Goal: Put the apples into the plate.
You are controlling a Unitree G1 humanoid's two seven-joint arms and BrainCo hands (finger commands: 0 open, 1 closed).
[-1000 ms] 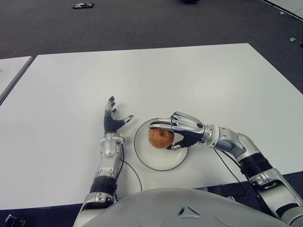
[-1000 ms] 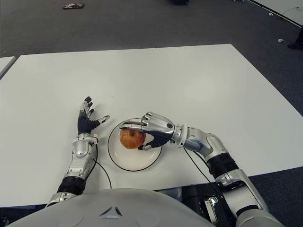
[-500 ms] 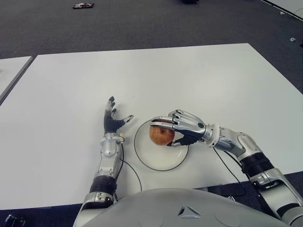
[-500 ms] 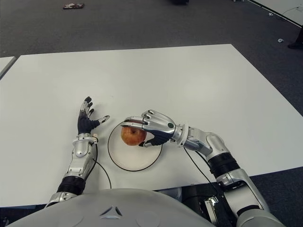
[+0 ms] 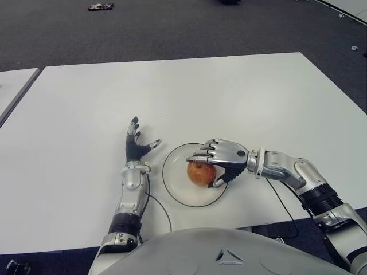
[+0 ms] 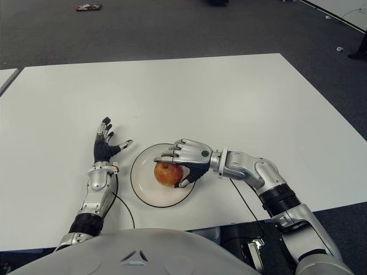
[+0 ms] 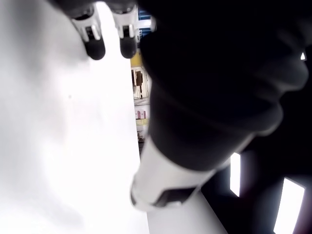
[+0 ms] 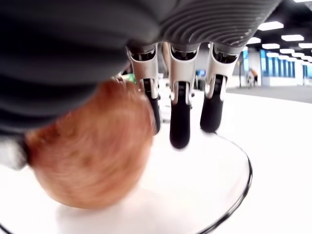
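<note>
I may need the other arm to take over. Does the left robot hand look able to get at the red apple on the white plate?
Probably not yet: the right robot hand covers the red apple on the white plate; the left robot hand lies open beside it.

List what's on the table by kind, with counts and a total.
apple: 1, on the plate, under the right hand
plate: 1
left hand: open, left of the plate
Total: 2 things

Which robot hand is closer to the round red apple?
Right. The right hand is opening around the round red apple on the white plate; the left hand is open, off the plate's left side.
</note>
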